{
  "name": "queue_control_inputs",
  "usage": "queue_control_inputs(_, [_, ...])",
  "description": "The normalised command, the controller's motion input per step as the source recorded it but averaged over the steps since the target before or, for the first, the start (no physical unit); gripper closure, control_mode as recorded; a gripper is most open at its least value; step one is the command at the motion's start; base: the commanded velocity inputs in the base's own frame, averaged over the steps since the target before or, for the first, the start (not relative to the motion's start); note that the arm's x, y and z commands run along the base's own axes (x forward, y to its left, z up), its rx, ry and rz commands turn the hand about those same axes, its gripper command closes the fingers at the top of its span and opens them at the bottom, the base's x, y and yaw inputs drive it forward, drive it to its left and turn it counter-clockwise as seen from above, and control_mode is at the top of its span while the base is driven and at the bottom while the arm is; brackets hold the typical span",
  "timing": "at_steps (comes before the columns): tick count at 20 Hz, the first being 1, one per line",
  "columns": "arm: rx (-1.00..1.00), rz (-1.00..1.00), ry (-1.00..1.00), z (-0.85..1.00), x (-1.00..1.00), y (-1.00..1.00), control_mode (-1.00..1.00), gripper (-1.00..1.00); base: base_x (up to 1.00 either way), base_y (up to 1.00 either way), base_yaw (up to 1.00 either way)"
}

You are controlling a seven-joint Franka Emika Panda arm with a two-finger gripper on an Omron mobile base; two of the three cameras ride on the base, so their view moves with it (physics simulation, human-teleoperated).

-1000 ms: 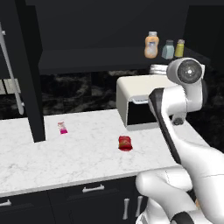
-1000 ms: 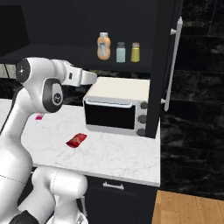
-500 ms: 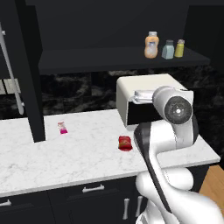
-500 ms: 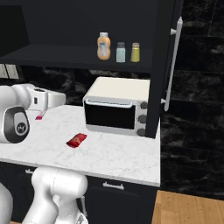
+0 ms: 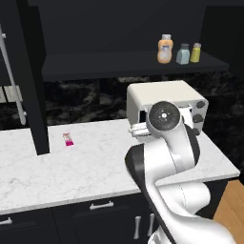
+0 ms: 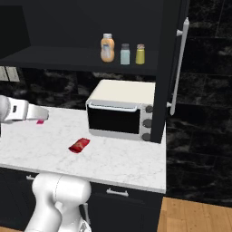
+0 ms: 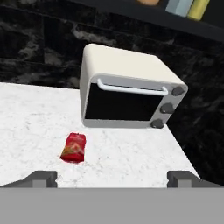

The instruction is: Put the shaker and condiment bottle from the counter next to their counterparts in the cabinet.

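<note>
The hand is open, with its two dark fingertips far apart and nothing between them. It hangs above the white counter and points forward, tilted slightly down.

The red condiment bottle lies flat on the counter, toward 11 o'clock from the hand. It is not touching the hand. In the right base view, the red bottle lies at about 8 o'clock from the cream-white oven box, near it but apart.

The grey-blue shaker already stands on the shelf of the black cabinet. It is between the orange bottle at its 9 o'clock and the yellow-green shaker at its 3 o'clock. All three stand upright in a row, just beside each other, above the oven box.

In the left base view, a small pink-and-white packet lies on the counter at about 9 o'clock from the robot's arm, well apart from it.
</note>
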Motion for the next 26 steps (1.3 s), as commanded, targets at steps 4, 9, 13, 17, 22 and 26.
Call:
queue_control_inputs(4, [-0.02,0.00,0.16,-0.15,0.00,0.00,-1.00,-1.00,0.00,0.00,0.00])
queue_control_inputs(9, [0.00,0.00,0.00,-0.44,0.00,-0.01,-1.00,-1.00,0.00,0.00,0.00])
queue_control_inputs(13, [0.00,0.00,0.00,-0.96,0.06,-0.13,-1.00,-1.00,0.00,0.00,0.00])
queue_control_inputs(17, [0.12,-0.01,0.00,-0.50,0.29,-0.36,-1.00,-1.00,0.00,0.00,0.00])
queue_control_inputs(22, [0.32,-0.07,0.11,-0.15,0.84,-0.66,-1.00,-1.00,0.00,0.00,0.00])
queue_control_inputs(26, [0.16,-0.02,0.16,-0.12,0.29,-0.11,-1.00,-1.00,0.00,0.00,0.00])
